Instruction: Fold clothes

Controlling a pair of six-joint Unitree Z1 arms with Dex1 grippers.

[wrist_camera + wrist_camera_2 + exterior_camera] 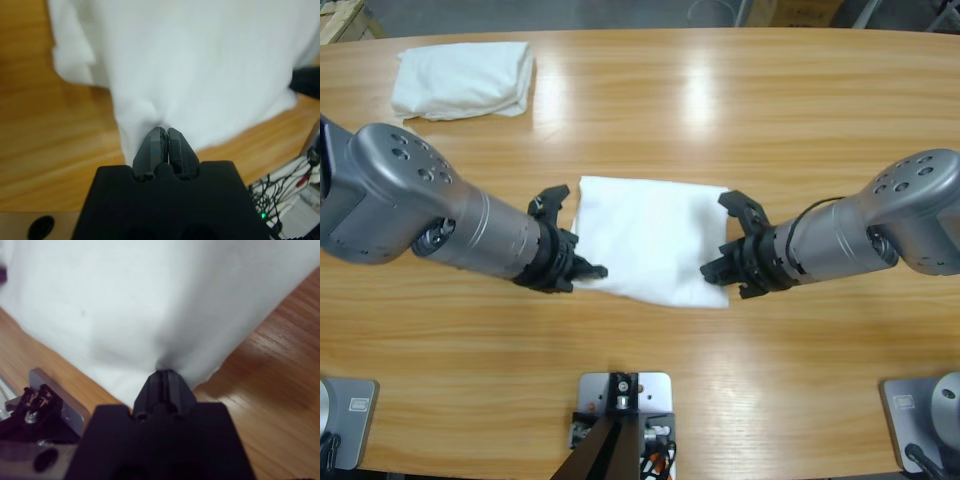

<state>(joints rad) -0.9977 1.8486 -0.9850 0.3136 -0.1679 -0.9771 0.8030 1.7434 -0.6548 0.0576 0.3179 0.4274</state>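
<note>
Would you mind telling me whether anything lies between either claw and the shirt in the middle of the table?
Nothing does. The left claw and the right claw are each shut on a near corner of the shirt. The folded shirt lies apart at the far corner.

Soft, matt white cotton T-shirt (655, 238) lies on a varnished wooden table (720, 100) whose smooth grain carries glossy light patches. Matt black plastic left gripper (165, 139) and right gripper (165, 377) pinch the cloth; a second creased cloth bundle (463, 78) lies apart.
</note>
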